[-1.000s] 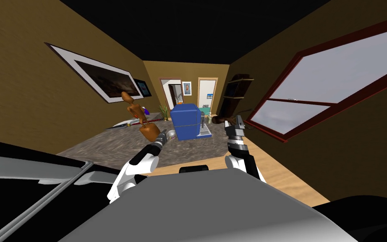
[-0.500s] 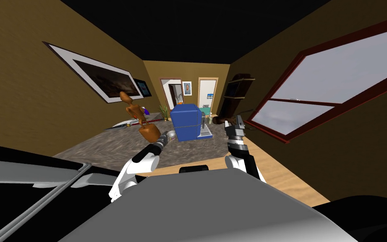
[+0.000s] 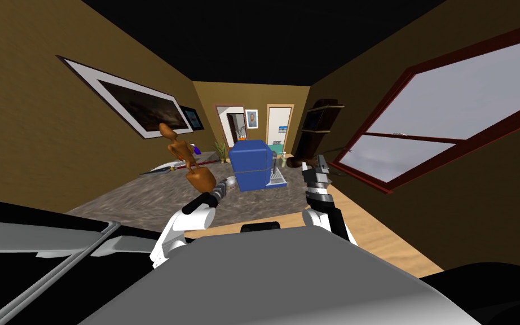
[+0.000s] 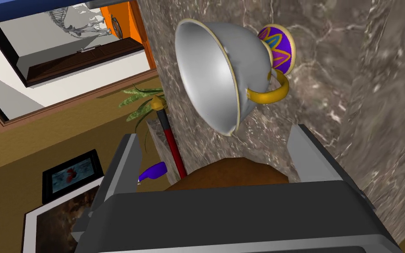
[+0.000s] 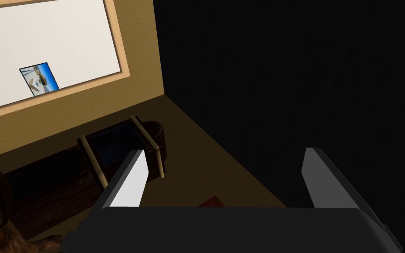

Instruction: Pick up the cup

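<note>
Left wrist view has the grey cup (image 4: 215,74), gold-handled with a purple foot, sitting on the marbled grey-brown surface (image 4: 351,88) just beyond the left gripper (image 4: 215,138), whose spread fingers are clear of it, while the right gripper (image 5: 223,153) is likewise spread, empty.

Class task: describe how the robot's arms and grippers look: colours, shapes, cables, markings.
The left arm and right arm have white rounded shells, dark joints and grey banded wrists. The left gripper and right gripper each have a dark boxy body and two thin, light grey, blade-like fingers. I see no cables or markings on them.
</note>
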You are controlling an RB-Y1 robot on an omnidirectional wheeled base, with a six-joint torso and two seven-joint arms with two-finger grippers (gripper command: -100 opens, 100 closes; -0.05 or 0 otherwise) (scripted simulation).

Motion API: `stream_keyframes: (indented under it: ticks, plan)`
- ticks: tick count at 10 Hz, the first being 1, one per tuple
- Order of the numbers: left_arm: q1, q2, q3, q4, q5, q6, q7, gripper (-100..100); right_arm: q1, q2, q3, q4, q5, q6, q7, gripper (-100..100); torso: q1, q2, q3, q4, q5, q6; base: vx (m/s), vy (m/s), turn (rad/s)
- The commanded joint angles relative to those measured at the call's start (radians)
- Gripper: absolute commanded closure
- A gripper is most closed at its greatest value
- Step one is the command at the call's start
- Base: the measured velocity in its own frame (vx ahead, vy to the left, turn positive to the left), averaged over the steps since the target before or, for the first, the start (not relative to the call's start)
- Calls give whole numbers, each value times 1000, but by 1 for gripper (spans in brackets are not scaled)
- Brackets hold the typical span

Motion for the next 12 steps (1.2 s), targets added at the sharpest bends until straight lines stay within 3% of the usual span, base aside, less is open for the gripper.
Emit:
stream_keyframes:
  ticks: [1,7,8,9,10,12]
  plan:
    - [1,6,-5,0,1,50,0,-100,0,0,0,0,0,0,0,0,0,0,0,0,0,0,68,15,2]
    - [7,19,-21,25,1,174,3,-100,0,0,0,0,0,0,0,0,0,-1,-1,0,0,0,63,11,-10]
    - [4,15,-22,20,-4,160,3,-100,0,0,0,0,0,0,0,0,1,-2,-1,0,0,0,36,13,-5]
    - [4,15,-23,22,-5,163,3,0,0,0,0,0,0,0,0,0,0,0,0,0,0,0,6,2,1]
    - [-15,23,0,52,6,156,5,-100,0,0,0,0,0,0,0,0,0,2,1,0,0,0,-22,-13,-132]
    - [-54,41,45,108,27,143,9,-100,0,0,0,0,0,0,0,0,-2,7,4,1,-1,0,-84,-31,-195]
